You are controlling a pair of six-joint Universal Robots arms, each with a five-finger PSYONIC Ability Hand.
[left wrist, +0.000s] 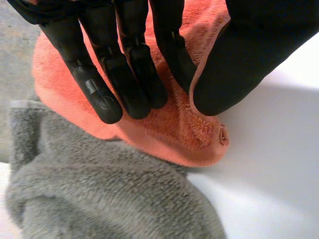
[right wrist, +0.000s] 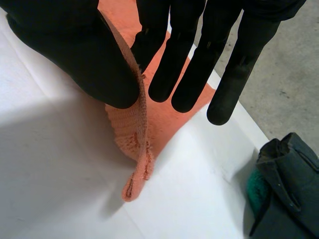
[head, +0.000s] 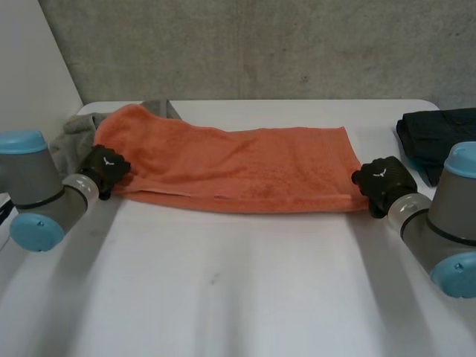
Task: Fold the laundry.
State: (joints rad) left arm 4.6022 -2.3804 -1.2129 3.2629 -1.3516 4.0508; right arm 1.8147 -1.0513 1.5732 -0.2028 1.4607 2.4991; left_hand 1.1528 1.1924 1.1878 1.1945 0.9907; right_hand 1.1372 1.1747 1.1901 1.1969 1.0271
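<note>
1. Orange towel (head: 245, 167) lies across the bench (head: 238, 290), left end touching grey fleece (head: 74, 141); dark garment (head: 439, 137) lies far right.
2. Left robot hand (head: 105, 169) and right robot hand (head: 383, 181) pinch its near corners.
3. Right wrist view shows something green (right wrist: 256, 191) inside the garment.

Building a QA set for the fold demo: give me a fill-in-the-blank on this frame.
1. The towel between the left hand and the right hand is ____.
2. The grey fleece cloth lies by the robot's ____ hand.
3. The dark garment lies by its ____ hand.
4. Each hand pinches a towel corner between fingers and ____.
Missing: orange; left; right; thumb.
</note>
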